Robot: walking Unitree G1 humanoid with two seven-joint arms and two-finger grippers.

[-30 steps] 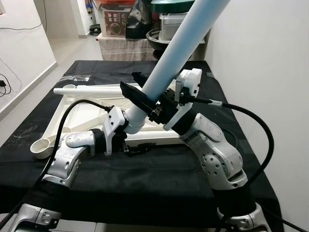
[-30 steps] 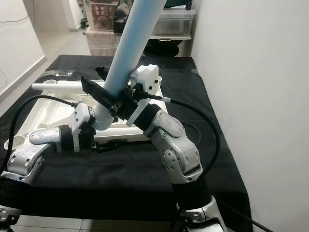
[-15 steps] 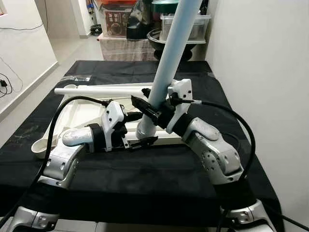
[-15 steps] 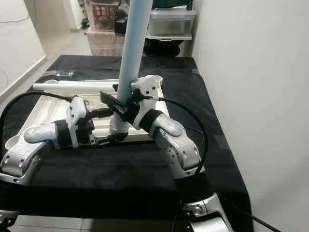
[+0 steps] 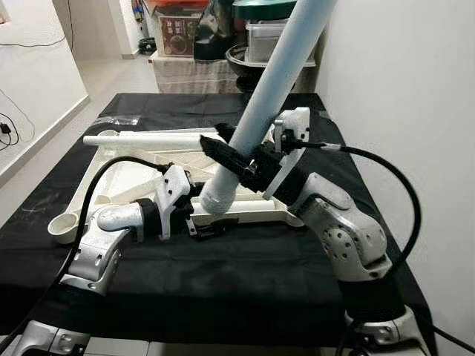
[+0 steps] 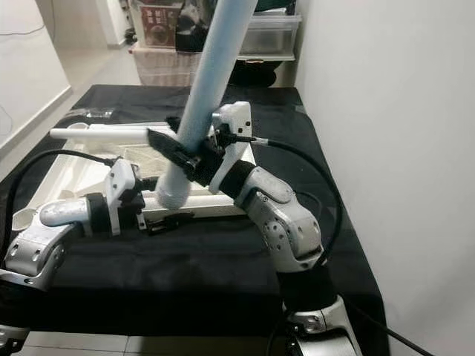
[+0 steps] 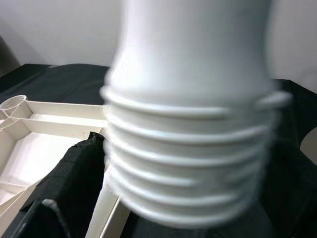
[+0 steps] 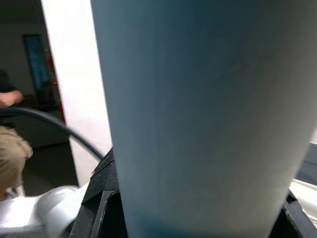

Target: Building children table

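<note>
The right gripper (image 5: 236, 159) has its black fingers clamped on the pale blue table leg (image 5: 276, 87), gripping it fairly low on the tube. The leg is tilted, top end leaning away and toward the robot's right, up past the edge of the head views. Its white threaded end (image 5: 215, 199) is down over the middle part of the near edge of the white tabletop frame (image 5: 133, 172), which lies upside down on the black-covered surface (image 5: 245, 274). The thread isn't seated in the corner socket.

The left gripper (image 5: 202, 221) is low, just beside that threaded end, reaching in from the robot's left. In the left wrist view the ribbed thread (image 7: 190, 163) is right up close and a bit blurry, with one black finger (image 7: 69, 183) next to it, and the fingers look apart, not pinching anything.

A second white leg (image 5: 152, 139) lies flat across the far side of the frame. A round white piece (image 5: 65, 225) sits at the frame's near-left corner. Storage boxes and a bowl (image 5: 245, 53) are stacked beyond the far end of the surface.
</note>
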